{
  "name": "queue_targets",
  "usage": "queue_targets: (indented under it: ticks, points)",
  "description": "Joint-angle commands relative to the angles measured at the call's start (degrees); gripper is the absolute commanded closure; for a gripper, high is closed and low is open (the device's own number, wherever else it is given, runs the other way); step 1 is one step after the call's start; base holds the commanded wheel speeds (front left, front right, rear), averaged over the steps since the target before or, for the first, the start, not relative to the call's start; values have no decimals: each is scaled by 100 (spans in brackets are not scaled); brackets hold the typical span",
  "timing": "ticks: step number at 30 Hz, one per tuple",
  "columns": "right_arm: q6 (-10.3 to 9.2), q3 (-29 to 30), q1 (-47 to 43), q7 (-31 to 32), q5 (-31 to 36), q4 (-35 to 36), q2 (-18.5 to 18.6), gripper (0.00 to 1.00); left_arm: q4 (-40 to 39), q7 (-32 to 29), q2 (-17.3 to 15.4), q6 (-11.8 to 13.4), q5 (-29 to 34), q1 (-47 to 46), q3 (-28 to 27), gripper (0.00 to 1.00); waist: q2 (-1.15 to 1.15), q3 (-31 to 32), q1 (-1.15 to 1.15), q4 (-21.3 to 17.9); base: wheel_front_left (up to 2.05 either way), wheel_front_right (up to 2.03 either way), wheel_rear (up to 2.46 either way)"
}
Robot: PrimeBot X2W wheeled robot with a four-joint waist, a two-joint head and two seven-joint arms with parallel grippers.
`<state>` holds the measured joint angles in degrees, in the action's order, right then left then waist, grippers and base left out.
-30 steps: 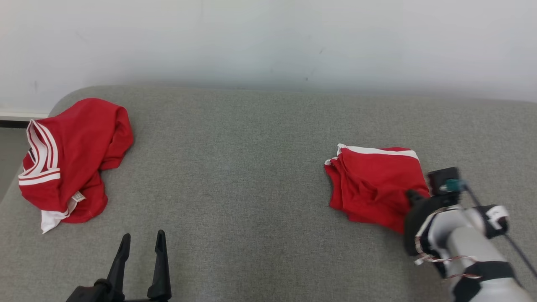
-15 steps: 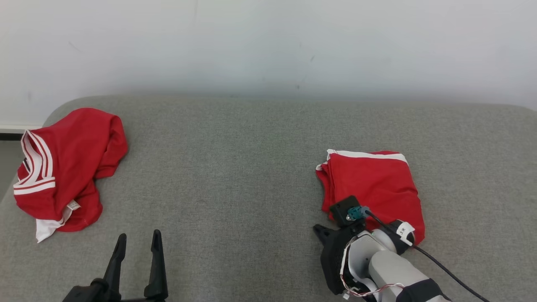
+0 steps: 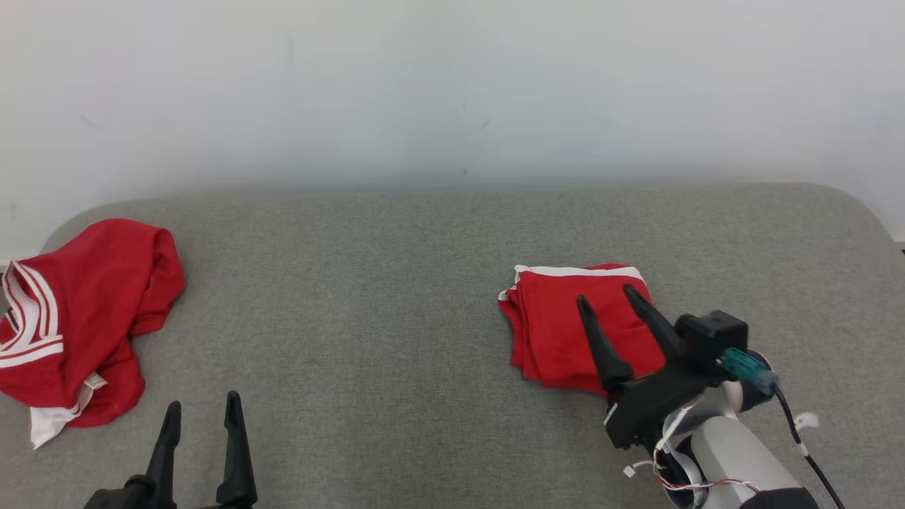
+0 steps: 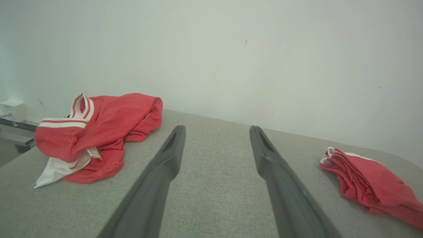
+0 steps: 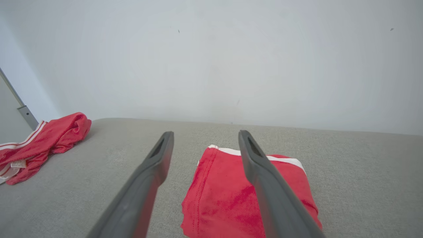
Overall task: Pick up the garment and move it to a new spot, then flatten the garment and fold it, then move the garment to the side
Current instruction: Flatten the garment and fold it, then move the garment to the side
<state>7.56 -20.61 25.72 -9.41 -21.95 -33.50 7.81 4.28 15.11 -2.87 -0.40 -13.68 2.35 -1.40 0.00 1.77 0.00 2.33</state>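
Note:
The garment point(image 3: 551, 329) is red with a white stripe and lies folded in a neat stack on the right half of the grey padded surface point(image 3: 396, 339). It also shows in the left wrist view point(image 4: 373, 188) and in the right wrist view point(image 5: 224, 195). My right gripper point(image 3: 604, 295) is open just over the garment's near right part, its fingers apart and empty point(image 5: 205, 133). My left gripper point(image 3: 202, 401) stands open and empty at the lower left, far from the garment point(image 4: 216, 127).
A second red garment point(image 3: 78, 311) with white stripes lies crumpled at the surface's far left edge point(image 4: 99, 132) point(image 5: 49, 138). A pale wall runs behind the surface. A small white box point(image 4: 13, 110) sits beyond the left edge.
My right gripper has opened and let go of the folded garment, and its fingers have come up from the cloth. The camera has shifted. The left gripper has not moved.

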Motion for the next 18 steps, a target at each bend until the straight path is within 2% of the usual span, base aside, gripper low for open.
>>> queue_targets:
  ticks: [1, 10, 18]
  points:
    - [-15, 159, -184, -165, 128, 149, 49, 0, -34, 6, -3, 35, -10, 20, -44, 0, 0, 79, 0, -151, 0, 0, 0]
    - [-15, 1480, -1254, -543, 960, 874, -5, 0, 2, 6, -4, 73, 257, 197, -25, 0, 0, 203, 0, -418, 0, 0, 0]
    - [-15, 1713, -1987, -580, 1345, 1276, -44, 0, 49, 6, -2, 79, 441, 451, -7, 0, 0, 341, 0, -551, 0, 0, 0]
